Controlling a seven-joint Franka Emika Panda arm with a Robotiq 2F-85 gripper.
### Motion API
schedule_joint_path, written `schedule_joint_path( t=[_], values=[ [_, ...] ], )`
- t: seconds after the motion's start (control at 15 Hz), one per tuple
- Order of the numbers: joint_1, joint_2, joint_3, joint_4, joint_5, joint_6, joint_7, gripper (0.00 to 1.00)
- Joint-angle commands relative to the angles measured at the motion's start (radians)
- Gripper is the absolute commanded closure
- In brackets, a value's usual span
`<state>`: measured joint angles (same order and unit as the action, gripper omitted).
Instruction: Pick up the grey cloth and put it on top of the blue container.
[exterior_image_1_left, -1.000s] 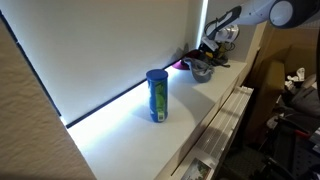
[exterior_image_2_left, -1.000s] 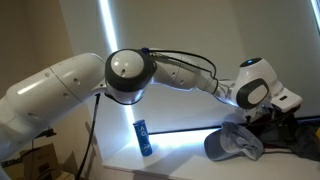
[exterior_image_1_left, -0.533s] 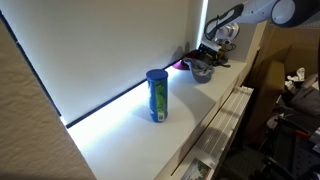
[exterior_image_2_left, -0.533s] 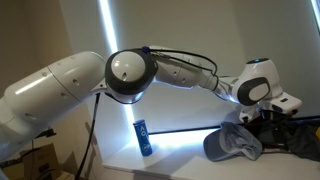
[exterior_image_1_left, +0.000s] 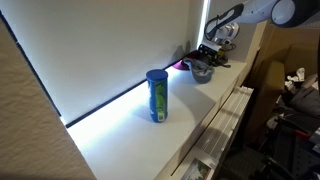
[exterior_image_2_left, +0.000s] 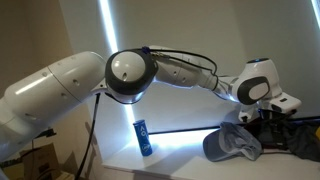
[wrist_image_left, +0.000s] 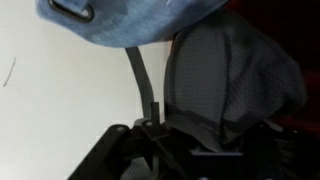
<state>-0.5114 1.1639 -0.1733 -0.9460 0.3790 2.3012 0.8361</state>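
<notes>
The blue container (exterior_image_1_left: 156, 96) stands upright in the middle of the white counter, and it also shows small in an exterior view (exterior_image_2_left: 143, 137). My gripper (exterior_image_1_left: 212, 53) is at the far end of the counter, well away from the container. In the wrist view the gripper (wrist_image_left: 160, 80) is down on the dark grey cloth (wrist_image_left: 235, 80). One finger shows close to the middle with cloth bunched against it, and the cloth hides the other finger. The jaws are partly open and closing on the grey cloth.
A denim-blue cap-like piece (wrist_image_left: 130, 22) lies just beyond the cloth and shows as a blue-grey heap (exterior_image_2_left: 232, 145). The cap (exterior_image_1_left: 202, 71) and a magenta cloth (exterior_image_1_left: 180, 63) sit by the gripper. The wall runs along the counter's back, and the counter edge drops off in front.
The blue-grey heap beside the gripper has stayed in place. The arm has moved down and turned its hand, and the blue container has not moved.
</notes>
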Motion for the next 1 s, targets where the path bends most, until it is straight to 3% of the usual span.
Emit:
schedule_joint_path(
  t=[0.0, 0.33, 0.93],
  values=[
    [0.009, -0.001, -0.006, -0.015, 0.003, 0.064, 0.013, 0.63],
    [0.019, -0.01, -0.023, -0.026, -0.005, 0.106, 0.051, 0.98],
    [0.056, -0.188, -0.052, -0.119, -0.018, 0.099, -0.011, 0.98]
  ],
)
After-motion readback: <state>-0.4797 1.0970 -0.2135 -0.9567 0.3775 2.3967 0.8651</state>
